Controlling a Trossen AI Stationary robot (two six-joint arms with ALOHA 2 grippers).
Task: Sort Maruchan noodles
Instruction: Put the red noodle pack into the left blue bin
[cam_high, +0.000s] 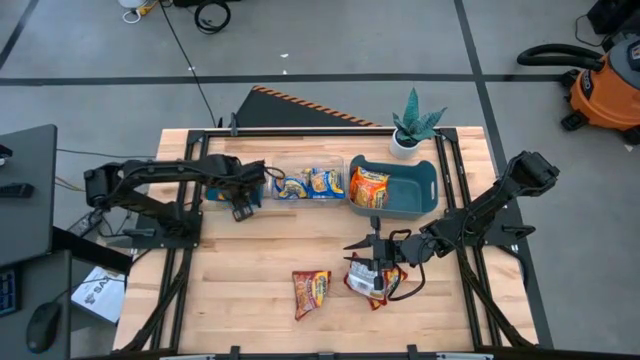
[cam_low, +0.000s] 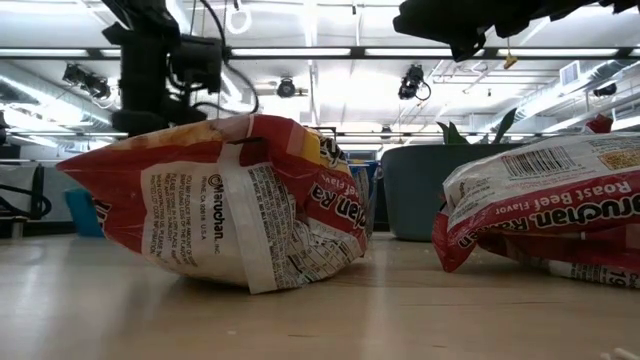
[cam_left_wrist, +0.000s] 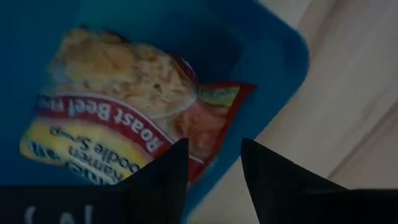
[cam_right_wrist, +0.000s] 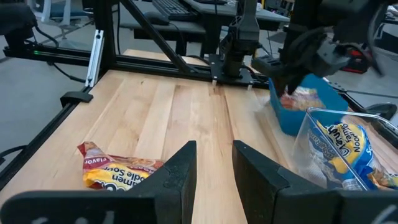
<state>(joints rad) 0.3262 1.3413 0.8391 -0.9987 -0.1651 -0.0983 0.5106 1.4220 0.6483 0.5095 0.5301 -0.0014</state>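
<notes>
Red Maruchan packets lie on the wood table: one alone (cam_high: 311, 292) (cam_low: 230, 200) (cam_right_wrist: 118, 171), and a small pile (cam_high: 372, 278) (cam_low: 550, 215). My right gripper (cam_high: 362, 245) (cam_right_wrist: 214, 146) hovers open just above the pile, pointing toward the table's left. My left gripper (cam_high: 243, 208) (cam_left_wrist: 214, 143) is open over the near rim of a blue bin (cam_high: 216, 192) (cam_left_wrist: 273, 74). A Roast Beef packet (cam_left_wrist: 118, 112) lies flat inside that bin. Blue-and-yellow packets sit in a clear bin (cam_high: 305, 183) (cam_right_wrist: 342, 149). An orange packet (cam_high: 368, 187) leans inside the teal bin (cam_high: 425, 190).
The three bins stand in a row along the far half of the table. A potted plant (cam_high: 415, 125) stands at the far right corner behind the teal bin. Bare wood lies at the table's near left. Black frame rails run along both sides.
</notes>
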